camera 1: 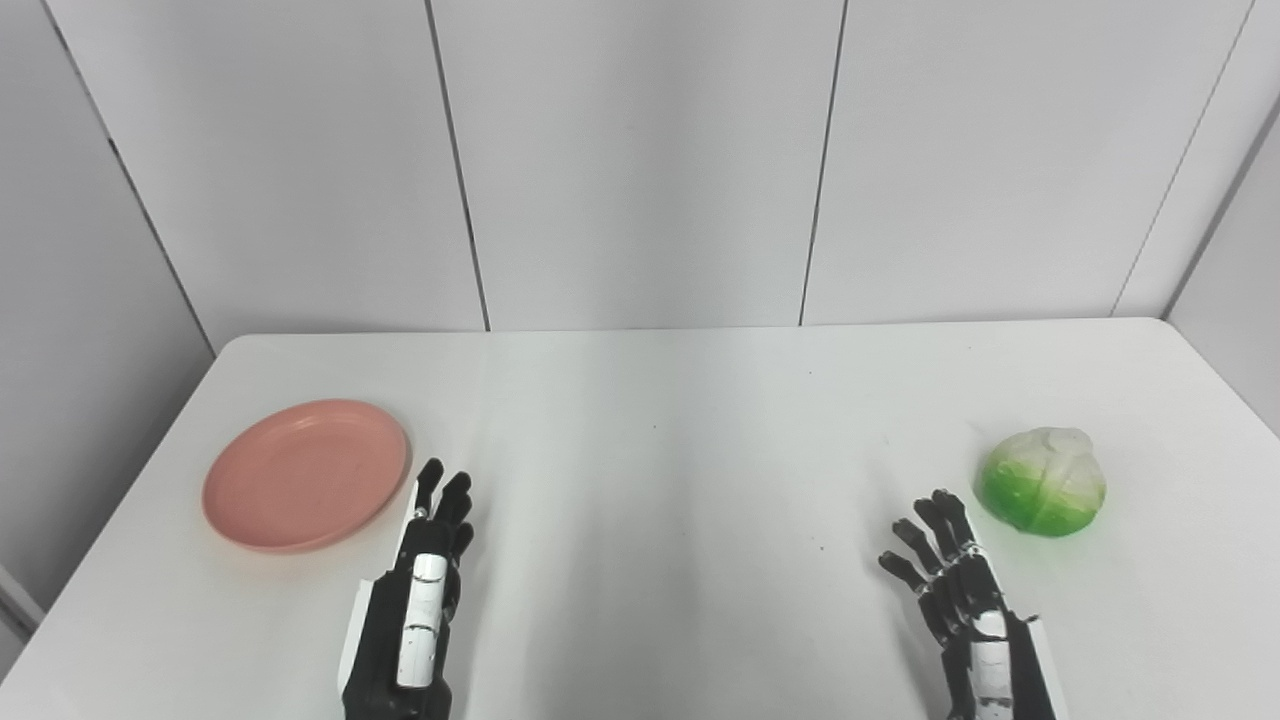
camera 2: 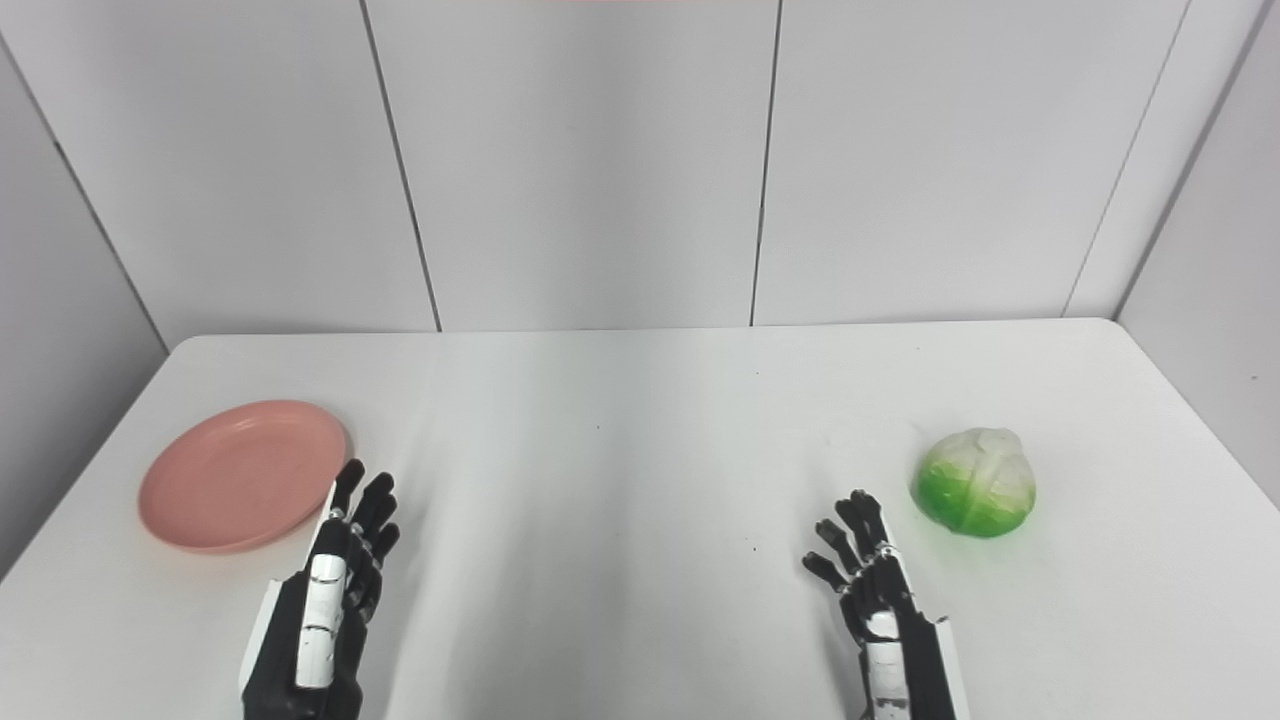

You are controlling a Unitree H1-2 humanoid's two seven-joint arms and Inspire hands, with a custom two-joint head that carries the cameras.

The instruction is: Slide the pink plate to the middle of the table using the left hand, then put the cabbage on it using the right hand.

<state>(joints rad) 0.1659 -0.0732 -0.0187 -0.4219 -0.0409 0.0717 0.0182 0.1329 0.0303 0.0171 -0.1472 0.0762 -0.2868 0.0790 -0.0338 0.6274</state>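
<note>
On table (camera 1: 640, 400), both robot hands, left (camera 1: 420, 590) & right (camera 2: 880, 600), spread, empty; plate (camera 1: 305, 473), cabbage (camera 2: 975, 482) untouched.

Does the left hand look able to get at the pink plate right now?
Probably yes. The left hand is open just right of the pink plate, with only bare table between them.

White table (camera 1: 650, 420): pink plate (camera 1: 305, 473) at left, empty; cabbage (camera 1: 1042, 481) at right, green and white. Left hand (camera 1: 420, 590) just beside plate's right rim, fingers extended, holding nothing. Right hand (camera 1: 965, 600) near cabbage, apart from it, fingers spread.
</note>
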